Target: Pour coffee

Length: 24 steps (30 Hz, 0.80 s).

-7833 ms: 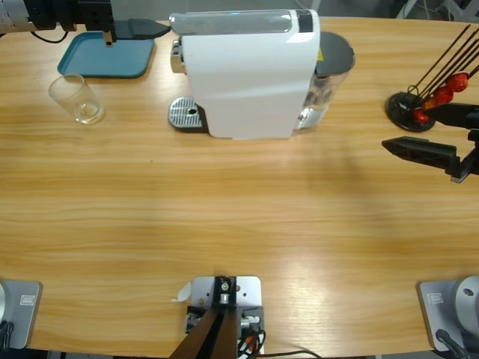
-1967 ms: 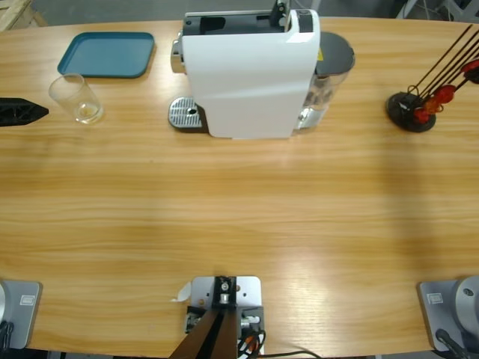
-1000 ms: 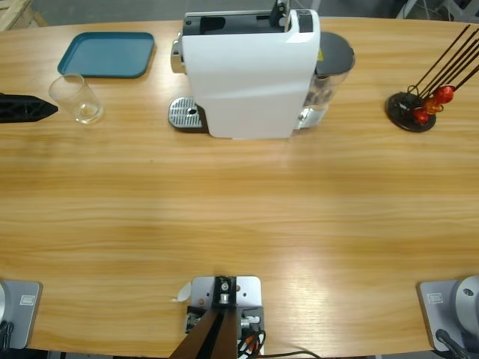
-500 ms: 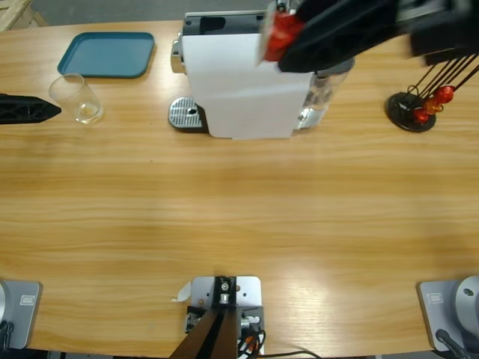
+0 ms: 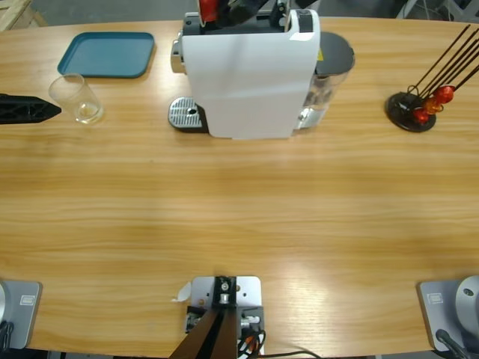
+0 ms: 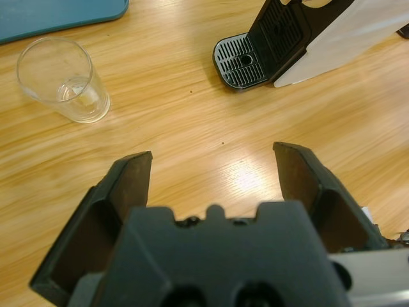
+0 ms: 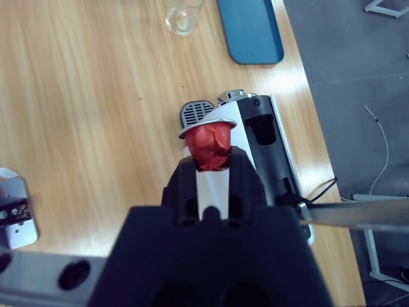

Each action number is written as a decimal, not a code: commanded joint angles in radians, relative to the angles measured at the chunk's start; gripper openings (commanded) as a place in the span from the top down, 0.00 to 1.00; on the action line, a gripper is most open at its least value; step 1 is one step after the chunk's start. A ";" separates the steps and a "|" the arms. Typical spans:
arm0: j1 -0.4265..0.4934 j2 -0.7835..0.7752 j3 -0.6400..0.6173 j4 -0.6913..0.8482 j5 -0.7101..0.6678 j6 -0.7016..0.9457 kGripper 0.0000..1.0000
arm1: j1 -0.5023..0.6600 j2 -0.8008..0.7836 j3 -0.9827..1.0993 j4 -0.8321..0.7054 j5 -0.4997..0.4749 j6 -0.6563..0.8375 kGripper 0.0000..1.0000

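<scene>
No coffee shows in any view. The white coffee machine (image 5: 247,75) stands at the table's far middle with its top slot open. My right gripper (image 7: 212,163) is shut on a red capsule (image 7: 211,144) with a silver rim, held high above the machine (image 7: 255,150). From above, the capsule (image 5: 208,9) hangs over the machine's back left corner. My left gripper (image 6: 213,160) is open with nothing between its jaws. It sits low at the table's left edge (image 5: 41,110), just short of an empty clear glass (image 5: 77,99) (image 6: 62,80).
A blue tray (image 5: 107,54) lies behind the glass. The machine's metal drip grate (image 5: 185,114) (image 6: 246,61) sticks out on its left side. A black stand with red-orange beads on sticks (image 5: 415,108) is at the far right.
The right gripper with the red capsule has swung left and further back over the top of the machine. The left gripper has stayed beside the glass.
</scene>
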 commanded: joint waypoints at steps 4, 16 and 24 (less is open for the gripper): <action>-0.009 -0.003 0.026 -0.007 -0.010 -0.001 0.18 | 0.008 0.146 -0.042 -0.102 -0.035 -0.014 1.00; -0.009 -0.018 0.031 -0.007 -0.010 -0.003 0.18 | -0.050 0.180 -0.052 -0.118 -0.081 -0.042 1.00; -0.009 -0.014 0.030 -0.007 -0.010 -0.003 0.18 | -0.087 0.199 -0.078 -0.118 -0.086 -0.070 1.00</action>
